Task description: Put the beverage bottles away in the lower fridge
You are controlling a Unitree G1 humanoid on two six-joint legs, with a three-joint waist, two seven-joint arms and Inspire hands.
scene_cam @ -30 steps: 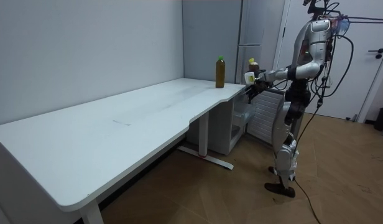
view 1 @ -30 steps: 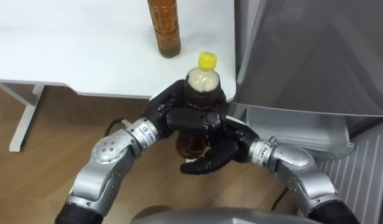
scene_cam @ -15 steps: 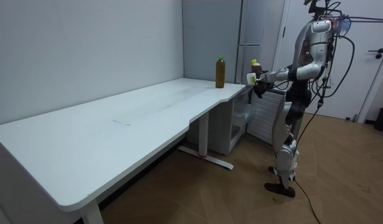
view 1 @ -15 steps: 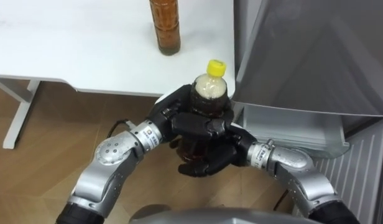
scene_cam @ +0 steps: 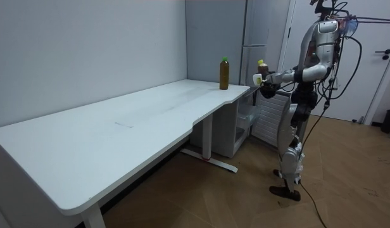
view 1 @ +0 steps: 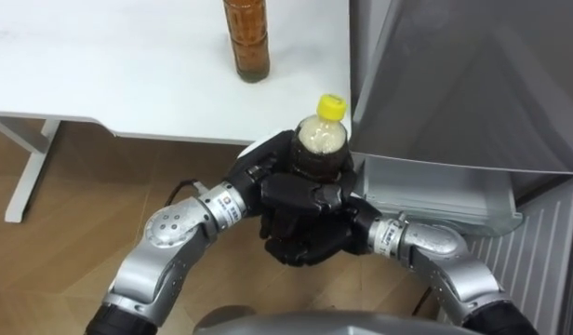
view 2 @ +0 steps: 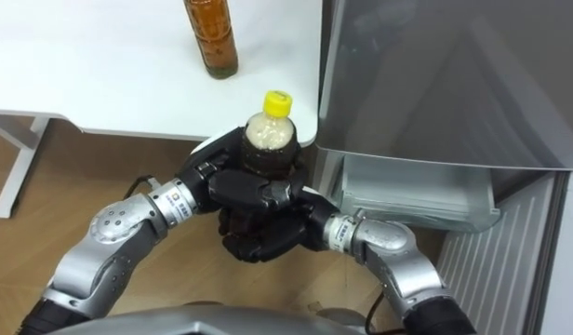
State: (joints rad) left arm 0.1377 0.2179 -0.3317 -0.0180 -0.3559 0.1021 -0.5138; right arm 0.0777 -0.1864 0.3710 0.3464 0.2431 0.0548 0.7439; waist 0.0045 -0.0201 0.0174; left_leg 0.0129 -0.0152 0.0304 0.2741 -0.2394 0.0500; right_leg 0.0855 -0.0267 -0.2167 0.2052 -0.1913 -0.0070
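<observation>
Stands at the end of the worktop (scene_cam: pixel 119 120), facing the grey fridge (view 1: pixel 473 84), both arms reached forward. Grips a brown drink bottle (view 1: pixel 321 140) with a yellow cap in both hands at once, upright, cap and shoulder showing above the fingers. Wraps the left hand (view 1: pixel 254 177) round the bottle's left side, fingers curled on it. Cups the right hand (view 1: pixel 314 237) round the lower part from the right and beneath, fingers curled on it too. Holds the bottle clear of the worktop's near edge, just left of the fridge's front panel. Beyond the hands and well apart from them, upright on the worktop: a second brown bottle (view 1: pixel 246 37). To the right of the hands, close by: a pale tray (view 1: pixel 435 191) jutting out below the fridge's grey panel.
</observation>
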